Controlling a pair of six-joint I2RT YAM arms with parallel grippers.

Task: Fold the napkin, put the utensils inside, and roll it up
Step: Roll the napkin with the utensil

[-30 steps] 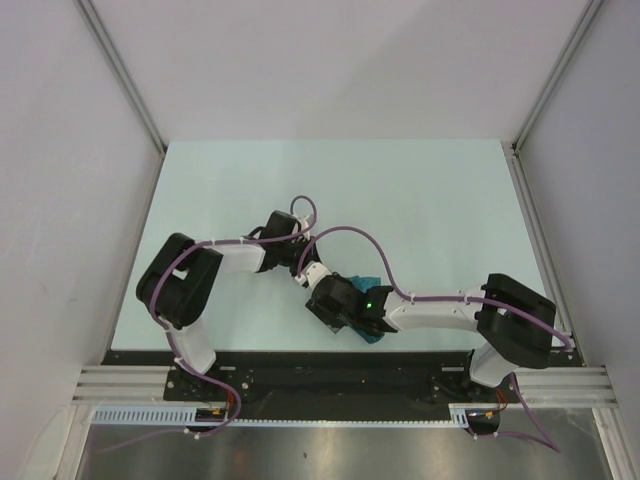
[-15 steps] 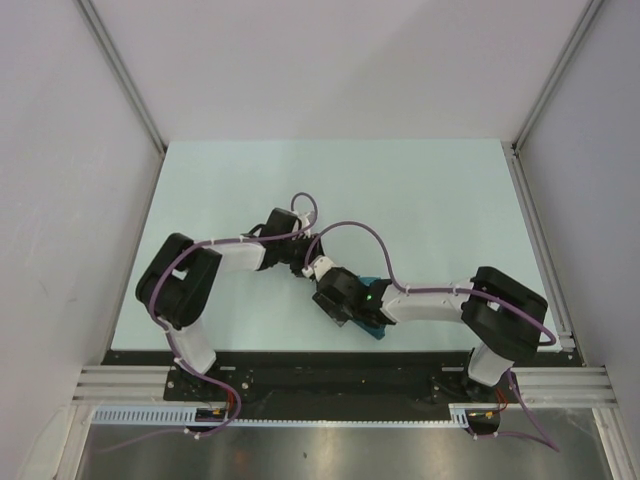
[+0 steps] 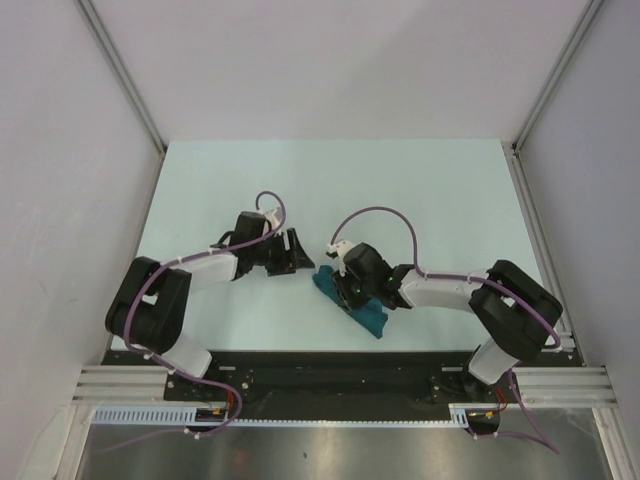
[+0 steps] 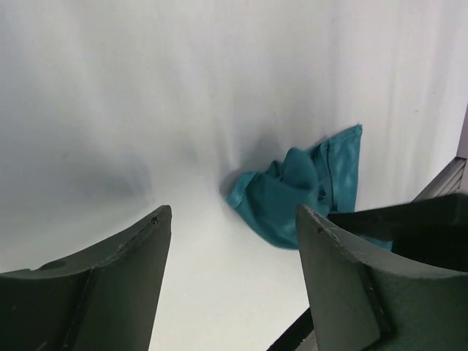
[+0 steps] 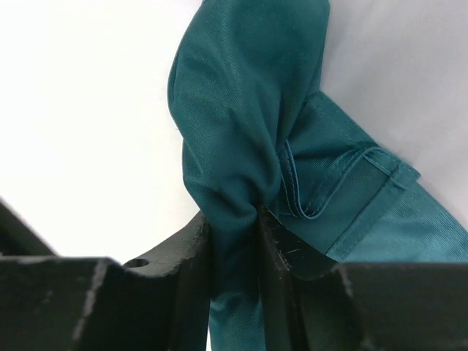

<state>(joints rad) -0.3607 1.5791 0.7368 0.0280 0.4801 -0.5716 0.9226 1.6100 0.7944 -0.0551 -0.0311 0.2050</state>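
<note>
The dark teal napkin (image 3: 352, 303) lies bunched in a narrow heap near the table's front edge. It also shows in the left wrist view as a crumpled napkin (image 4: 303, 189), and it fills the right wrist view as folded napkin (image 5: 248, 124). My right gripper (image 3: 343, 272) is shut on a fold of the cloth; in the right wrist view the right gripper (image 5: 234, 219) has fabric pinched between its fingers. My left gripper (image 3: 298, 255) stands open just left of the cloth, and the left gripper (image 4: 234, 219) holds nothing. No utensils show.
The pale table (image 3: 400, 190) ends at a black rail (image 3: 330, 365) close below the napkin. Grey walls stand on both sides. Purple cables loop over both arms.
My left gripper has opened and pulled back to the left, away from the napkin. My right gripper has closed on the cloth and lowered toward the table, dragging it into a longer heap.
</note>
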